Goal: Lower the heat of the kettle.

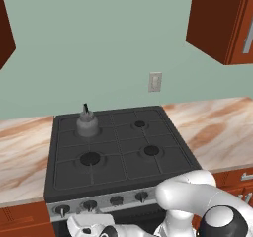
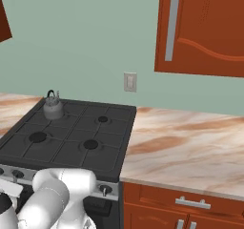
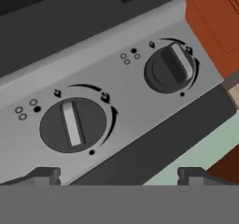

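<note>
Two knobs face your open gripper point(image 3: 119, 175): one knob point(image 3: 73, 124) at eight o'clock, another point(image 3: 170, 69) at two.

Open gripper point(image 3: 119, 174) faces two stove knobs point(image 3: 73, 124), unobstructed; kettle point(image 1: 87, 123) occupies far-left burner, other burners and counter point(image 2: 190, 142) free.

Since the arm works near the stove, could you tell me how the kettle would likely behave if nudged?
The kettle looks squat and wide-based, so it would probably slide rather than tip. On the ridged grate it may catch and wobble. Its thin upright handle seems a poor place to push.
</note>
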You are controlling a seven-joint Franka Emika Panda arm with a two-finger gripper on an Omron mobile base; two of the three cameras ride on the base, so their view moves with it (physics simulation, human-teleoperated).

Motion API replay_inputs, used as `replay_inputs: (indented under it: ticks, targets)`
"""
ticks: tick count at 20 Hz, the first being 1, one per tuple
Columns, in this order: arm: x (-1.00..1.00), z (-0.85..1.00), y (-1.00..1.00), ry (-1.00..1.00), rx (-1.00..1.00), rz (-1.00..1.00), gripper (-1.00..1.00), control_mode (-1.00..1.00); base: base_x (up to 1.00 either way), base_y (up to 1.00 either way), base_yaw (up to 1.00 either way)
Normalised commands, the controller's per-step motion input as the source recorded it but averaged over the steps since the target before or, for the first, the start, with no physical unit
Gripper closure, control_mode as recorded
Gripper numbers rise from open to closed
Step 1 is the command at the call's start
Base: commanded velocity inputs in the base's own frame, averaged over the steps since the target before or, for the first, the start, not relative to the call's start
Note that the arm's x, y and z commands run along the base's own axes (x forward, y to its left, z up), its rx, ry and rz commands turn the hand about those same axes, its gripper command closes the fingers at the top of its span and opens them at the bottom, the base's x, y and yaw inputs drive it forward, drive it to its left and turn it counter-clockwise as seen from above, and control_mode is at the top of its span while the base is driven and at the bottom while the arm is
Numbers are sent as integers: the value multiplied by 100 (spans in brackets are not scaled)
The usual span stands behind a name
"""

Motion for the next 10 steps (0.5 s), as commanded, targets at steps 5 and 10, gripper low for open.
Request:
replay_inputs:
  ticks: [5,10]
  targets:
    - [0,-9,-3,0,0,0,-100,-100,0,0,0]
    - [0,-5,-16,0,0,0,-100,-100,0,0,0]
